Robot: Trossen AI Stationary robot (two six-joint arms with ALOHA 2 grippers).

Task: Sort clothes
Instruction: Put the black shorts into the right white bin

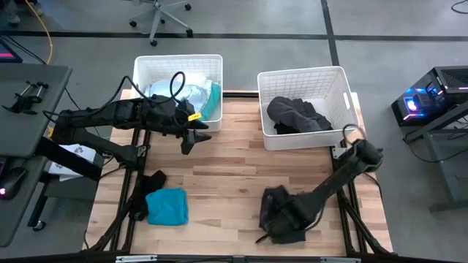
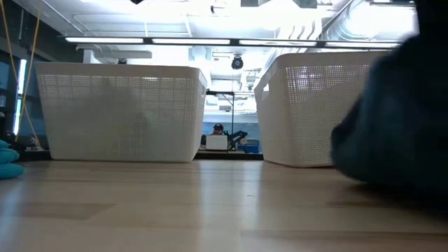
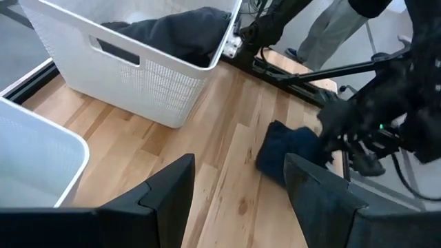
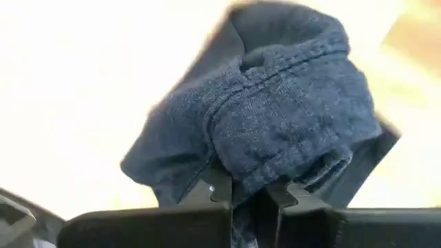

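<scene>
1. Right gripper [image 4: 249,193] is above the near right part of the table [image 1: 227,161], fingers pinched on a fold of the navy garment [image 4: 275,117]. The garment is being lifted off the wood, well short of the right basket [image 1: 344,91].
2. Risk: the pinch looks to catch only a thin hem fold. On lift, the cloth could slip out, or hang long and drag.
3. Risk: the right basket wall stands between the garment and the drop spot. A low carry could snag the hanging cloth on the rim or shove the basket off its place.
4. Left gripper [image 3: 238,186] hovers just in front of the left basket [image 1: 157,66], fingers spread, holding nothing. Light-coloured clothes [image 1: 194,95] already lie in that basket, dark clothes [image 1: 296,113] in the right one.
5. Risk: 2 garments remain at the near left, a teal garment [image 1: 167,206] and a black garment [image 1: 150,183] touching it. A grab there could take both together and put 1 in the wrong basket.
6. Risk: if both arms move centre at once, the links could clash.
</scene>
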